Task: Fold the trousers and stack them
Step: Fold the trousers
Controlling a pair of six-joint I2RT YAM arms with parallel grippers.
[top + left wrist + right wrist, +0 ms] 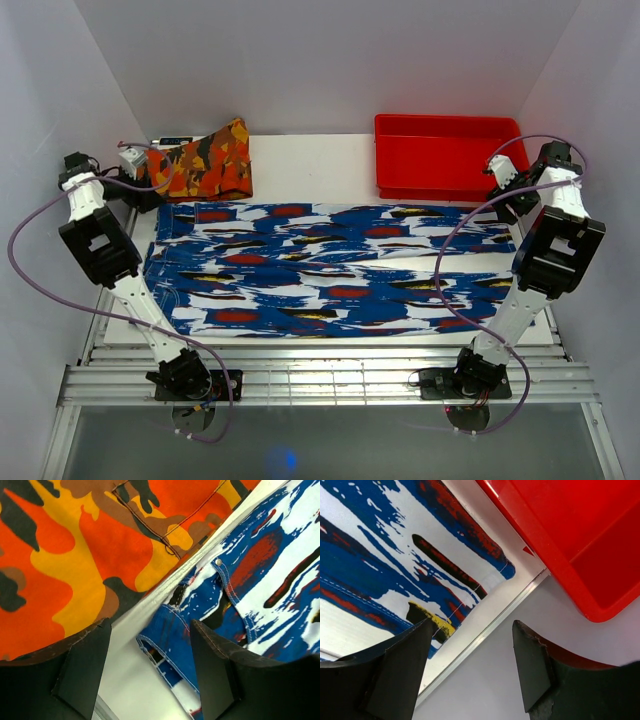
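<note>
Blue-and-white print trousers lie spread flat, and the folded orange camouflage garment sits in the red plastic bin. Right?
No: the top view shows the folded orange camouflage garment lying far left, outside the red plastic bin. The rest holds.

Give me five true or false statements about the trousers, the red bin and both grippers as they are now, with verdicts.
1. The trousers lie spread out on the white table. True.
2. The red bin holds a folded garment. False: it looks empty.
3. The left gripper is shut on the trousers. False: its jaws stand open, holding nothing.
4. An orange camouflage garment lies at the table's far left. True.
5. The right gripper is open, holding nothing. True.
</note>
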